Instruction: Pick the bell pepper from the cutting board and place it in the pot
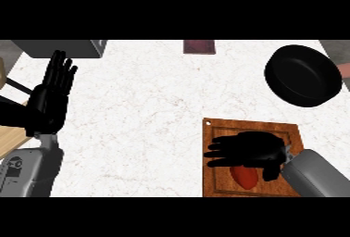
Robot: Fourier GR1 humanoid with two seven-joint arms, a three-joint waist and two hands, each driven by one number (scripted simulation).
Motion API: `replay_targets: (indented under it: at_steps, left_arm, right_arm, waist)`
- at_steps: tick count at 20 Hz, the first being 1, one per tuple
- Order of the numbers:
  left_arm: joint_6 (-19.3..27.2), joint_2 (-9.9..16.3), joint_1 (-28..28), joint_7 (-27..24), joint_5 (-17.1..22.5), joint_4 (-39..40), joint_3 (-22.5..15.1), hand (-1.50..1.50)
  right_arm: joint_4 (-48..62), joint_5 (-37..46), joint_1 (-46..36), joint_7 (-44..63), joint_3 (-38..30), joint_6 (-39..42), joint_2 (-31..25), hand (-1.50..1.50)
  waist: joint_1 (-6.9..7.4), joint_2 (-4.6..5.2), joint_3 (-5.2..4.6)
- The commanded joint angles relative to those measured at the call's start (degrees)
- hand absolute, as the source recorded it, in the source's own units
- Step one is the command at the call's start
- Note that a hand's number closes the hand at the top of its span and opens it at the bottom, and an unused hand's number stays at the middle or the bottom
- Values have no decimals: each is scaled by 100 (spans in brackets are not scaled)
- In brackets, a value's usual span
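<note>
A red bell pepper [245, 177] lies on the wooden cutting board [254, 126] at the lower right of the counter. My right hand [249, 149] is over the board, directly above the pepper and covering its upper part. Its fingers point left and look relaxed, and the thumb reaches down beside the pepper's right side. The hand is open and not closed round the pepper. The black pot [303, 75] stands at the back right, well beyond the board. My left hand [51, 95] rests open at the left edge, fingers up.
A dark red flat object [199, 46] lies at the counter's back edge. A grey box [61, 48] sits at the back left. A wooden surface [10, 141] shows beyond the counter's left edge. White marble counter lies between the board and the pot.
</note>
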Motion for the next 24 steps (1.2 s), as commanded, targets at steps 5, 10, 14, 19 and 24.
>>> replay_targets:
  at_steps: [5,10,14,19,24]
  left_arm:
    - [-113,7,-15,57,40,-108,167,0]
    - [-101,-111,312,-117,-59,-214,48,0]
    - [-87,-225,333,-175,-180,-96,-68,0]
    - [20,-45,108,338,-151,-517,74,0]
    - [94,-133,35,102,-294,-159,86,0]
  right_arm:
    - [515,530,205,-240,163,-38,682,-150]
    - [2,689,410,-738,522,-536,603,150]
    - [-171,887,654,-725,599,-668,591,150]
    - [-505,685,824,-773,82,-670,393,150]
    - [-1181,574,1036,-50,-485,-761,549,150]
  waist:
    - [1,7,9]
    - [-4,1,8]
    - [-34,1,8]
    - [-32,-13,11]
    - [-98,-15,8]
